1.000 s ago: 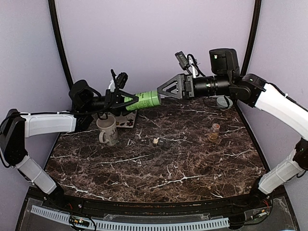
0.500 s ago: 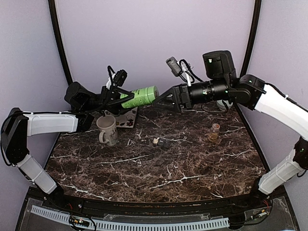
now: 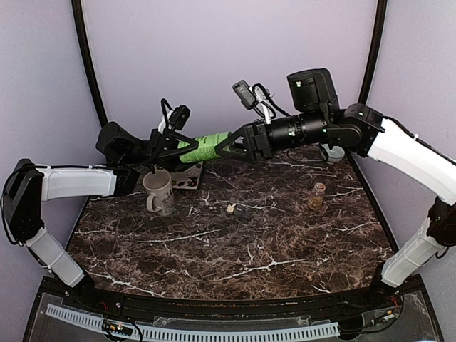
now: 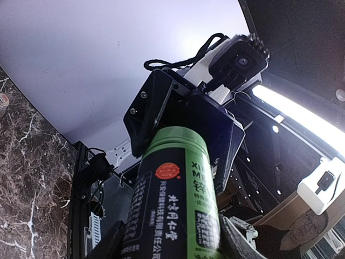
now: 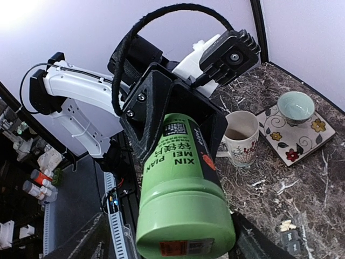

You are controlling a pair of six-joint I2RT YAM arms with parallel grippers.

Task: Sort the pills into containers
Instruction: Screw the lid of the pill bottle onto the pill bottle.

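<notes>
A dark marble table (image 3: 285,249) fills the lower half of the overhead view, with 2 white-and-black arms reaching in from the left and right edges to meet high above its far side, upper centre of the frame.

Between them hangs a green bottle (image 3: 203,147) with a black label, lying nearly level in the air. The left gripper (image 3: 184,147) is clamped on its body, a finger pressed to each side in the left wrist view. The right gripper (image 3: 226,142) stands spread around the bottle's other end; in the right wrist view 1 finger (image 5: 81,240) shows clear of the bottle, so the jaws are apart and not gripping.

Below the bottle, left of centre, a white mug (image 3: 158,192) stands upright on the table. Just behind it lies a floral tile (image 5: 302,132) carrying a pale teal bowl (image 5: 295,106).

At right of centre a small amber jar (image 3: 318,195) stands alone, well apart from the mug.

Near the middle of the table sit the containers (image 5: 291,240), a low dark strip, with the pills (image 3: 231,209), a small tan cluster, lying on the marble just beside it. No gripper is near them.
</notes>
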